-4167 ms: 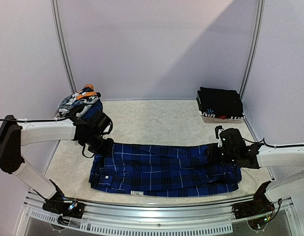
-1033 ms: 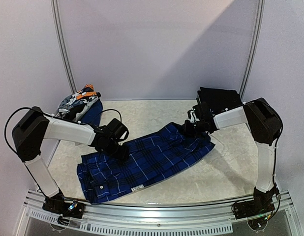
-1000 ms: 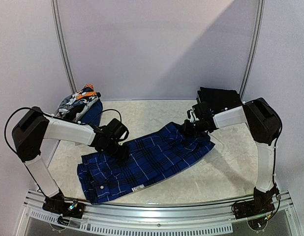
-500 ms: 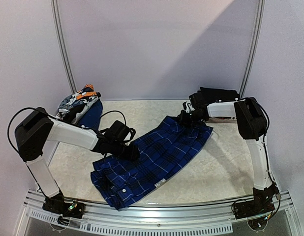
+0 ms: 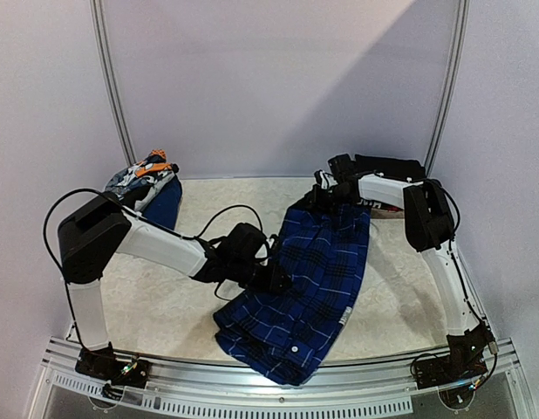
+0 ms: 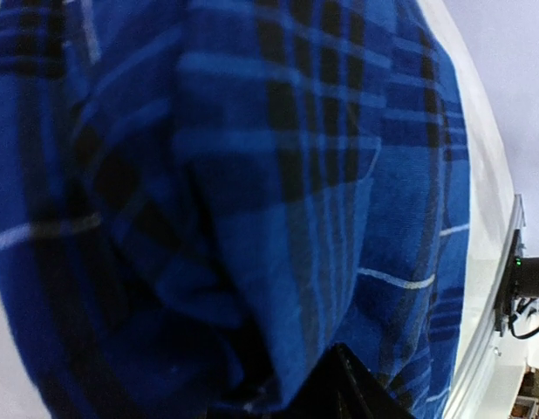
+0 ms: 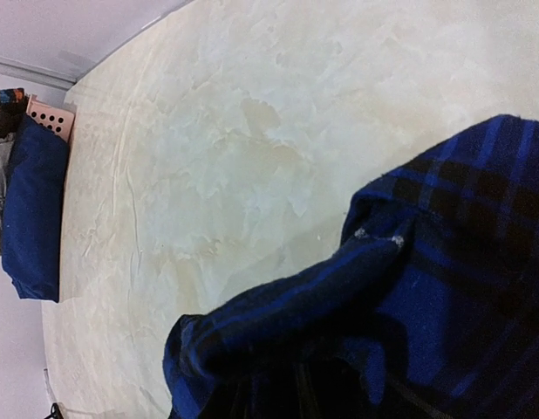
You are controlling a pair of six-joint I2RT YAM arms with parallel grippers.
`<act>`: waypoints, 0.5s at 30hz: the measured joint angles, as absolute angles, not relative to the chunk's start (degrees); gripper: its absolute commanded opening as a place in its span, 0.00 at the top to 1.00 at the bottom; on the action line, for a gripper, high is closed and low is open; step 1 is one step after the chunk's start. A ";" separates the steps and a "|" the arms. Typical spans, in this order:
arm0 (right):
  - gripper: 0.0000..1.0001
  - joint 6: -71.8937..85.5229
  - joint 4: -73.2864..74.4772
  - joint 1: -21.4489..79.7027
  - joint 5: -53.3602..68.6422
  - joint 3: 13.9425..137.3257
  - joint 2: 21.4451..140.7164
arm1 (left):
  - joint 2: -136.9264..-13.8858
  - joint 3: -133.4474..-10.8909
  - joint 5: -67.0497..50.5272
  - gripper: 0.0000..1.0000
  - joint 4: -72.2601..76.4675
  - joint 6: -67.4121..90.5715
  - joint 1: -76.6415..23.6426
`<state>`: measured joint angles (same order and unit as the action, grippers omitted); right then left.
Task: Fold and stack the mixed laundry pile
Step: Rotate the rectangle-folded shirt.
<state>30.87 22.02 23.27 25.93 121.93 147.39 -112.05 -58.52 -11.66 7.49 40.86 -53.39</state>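
The blue plaid shirt (image 5: 326, 271) is laid aslant on the surface (image 5: 165, 288), from the far right corner down towards the near edge, and it is held at one place. The left pincer (image 5: 276, 279) is about half open at the shirt's left border; in the left wrist view the cloth is seen bunched just above one dark finger (image 6: 344, 388). The right pincer (image 5: 320, 197) is placed at the far end of the shirt. Its fingers are hidden under the cloth, but in the right wrist view a ridge of cloth is drawn up into it, so it is judged to be clamped on the shirt.

The far end is brought close to the black folded stack (image 5: 390, 173), which is probably where the shirt is meant to be laid. The unfolded garments (image 5: 140, 179) are left at the far left, in the basket (image 7: 50, 118)
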 measured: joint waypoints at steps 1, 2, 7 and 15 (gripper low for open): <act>0.80 30.70 22.35 23.18 26.24 122.80 147.87 | -112.79 -59.51 -12.25 0.53 7.49 41.06 -53.89; 0.79 30.50 22.63 23.07 26.68 123.83 148.44 | -113.58 -60.51 -12.86 0.53 7.49 41.23 -54.41; 0.78 29.02 22.94 22.46 28.80 125.91 149.49 | -115.26 -63.07 -15.11 0.53 6.98 41.41 -57.17; 0.77 27.90 22.24 22.33 33.32 127.35 150.12 | -109.67 -63.83 -13.10 0.51 -7.01 38.39 -60.38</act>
